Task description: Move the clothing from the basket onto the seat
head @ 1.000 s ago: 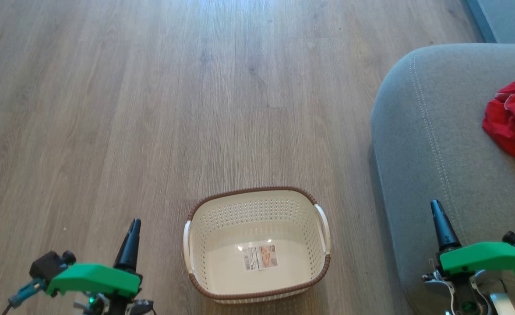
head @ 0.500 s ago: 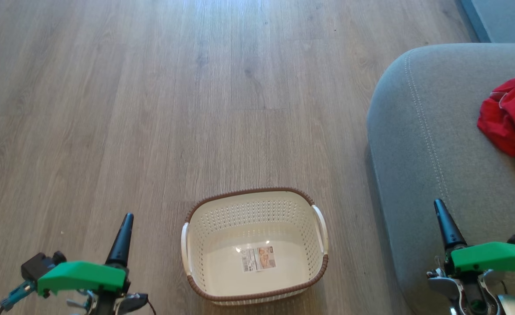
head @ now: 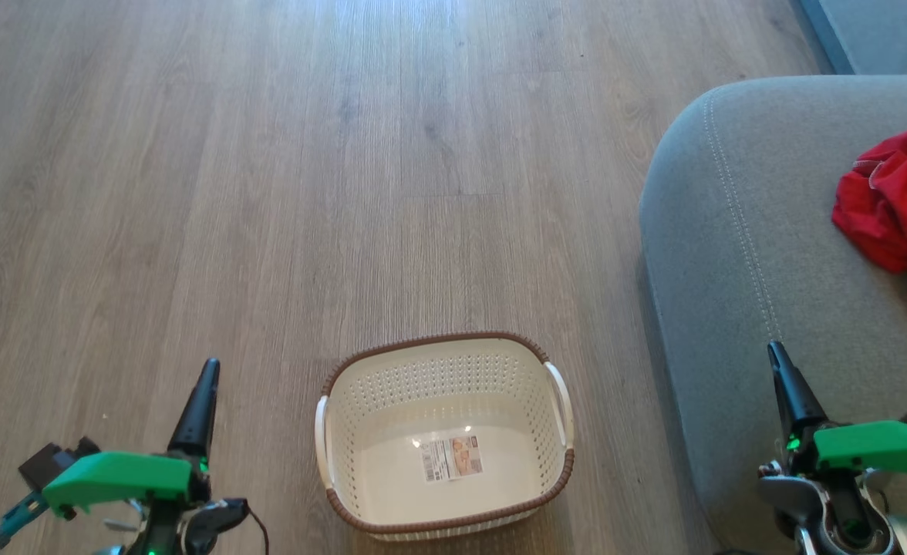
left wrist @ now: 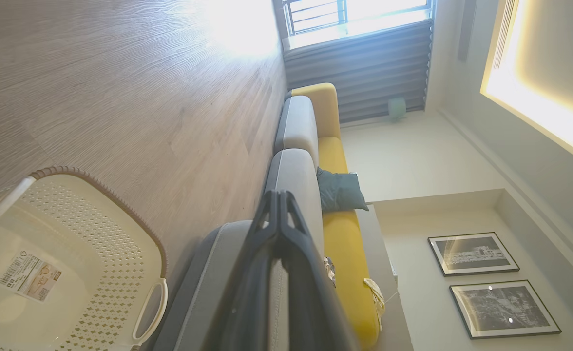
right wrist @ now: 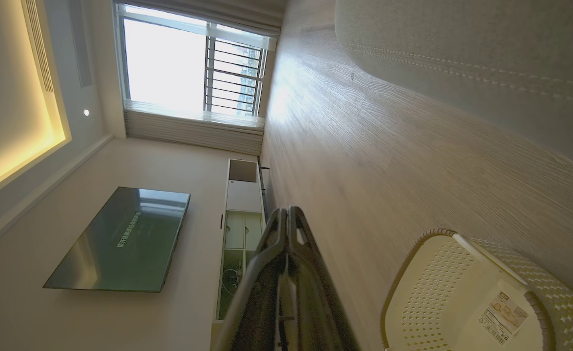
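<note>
The cream perforated basket [head: 444, 362] with its brown rim stands on the floor at bottom centre, holding just a paper label [head: 451, 457]. Red clothing [head: 897, 212] lies bunched on the grey seat [head: 739, 254] at the right edge. My left gripper [head: 205, 378] is shut, low at the left of the basket, fingers touching with nothing held. My right gripper [head: 777, 358] is shut over the seat's front edge, right of the basket. The left wrist view has the basket [left wrist: 96, 219] at lower left, past my shut gripper [left wrist: 279, 195]. The right wrist view has the basket [right wrist: 432, 292] at lower right beside my shut gripper [right wrist: 285, 210].
Wood-look floor [head: 345, 154] stretches ahead and to the left of the basket. A grey and yellow sofa [left wrist: 325, 146] with a dark cushion runs along the wall. A wall television [right wrist: 121, 239] and a low cabinet [right wrist: 240, 214] stand across the room beside a window.
The head camera has drifted, shifting the whole scene slightly left. Both grippers have risen slightly and moved outward. Basket and red clothing lie unmoved.
</note>
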Available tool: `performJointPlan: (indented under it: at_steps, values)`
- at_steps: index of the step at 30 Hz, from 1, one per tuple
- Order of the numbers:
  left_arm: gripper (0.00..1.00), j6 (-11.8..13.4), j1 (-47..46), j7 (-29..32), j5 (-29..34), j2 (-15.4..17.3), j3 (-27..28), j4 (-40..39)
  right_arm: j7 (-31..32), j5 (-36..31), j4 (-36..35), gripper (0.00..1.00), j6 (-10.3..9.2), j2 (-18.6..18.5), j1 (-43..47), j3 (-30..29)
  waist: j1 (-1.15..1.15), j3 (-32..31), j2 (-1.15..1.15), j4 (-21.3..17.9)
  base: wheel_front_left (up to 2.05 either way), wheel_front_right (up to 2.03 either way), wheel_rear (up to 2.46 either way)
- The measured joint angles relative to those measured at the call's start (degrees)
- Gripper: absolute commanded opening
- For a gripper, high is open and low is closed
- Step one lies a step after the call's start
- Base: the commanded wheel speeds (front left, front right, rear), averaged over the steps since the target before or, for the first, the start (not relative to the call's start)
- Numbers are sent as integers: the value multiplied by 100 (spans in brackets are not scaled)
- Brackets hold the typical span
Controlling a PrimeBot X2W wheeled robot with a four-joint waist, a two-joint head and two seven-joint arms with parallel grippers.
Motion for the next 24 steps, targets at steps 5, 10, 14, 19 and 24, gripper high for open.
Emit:
performJointPlan:
  at_steps: [5,10,14,19,24]
  values:
    - [0,-8,-5,77,-304,-1,105,-13,74,298,-27,0,0,23,-51,-53,0,-10,0,-23,0,0,0]
    - [0,-51,-5,180,-612,-2,138,-26,162,593,-34,0,0,26,-51,-101,0,-20,0,-46,0,0,0]
    - [0,-55,-8,253,-869,-3,189,-34,220,837,-47,0,-1,36,-51,-127,0,-28,0,-65,0,0,0]
    - [0,-56,-21,258,-973,-4,265,-38,270,960,-56,0,-3,43,-51,-140,0,-30,0,-70,0,0,0]
    - [0,-56,-21,259,-973,-5,270,-38,270,960,-56,0,-3,49,-51,-141,0,-30,0,-70,0,0,0]
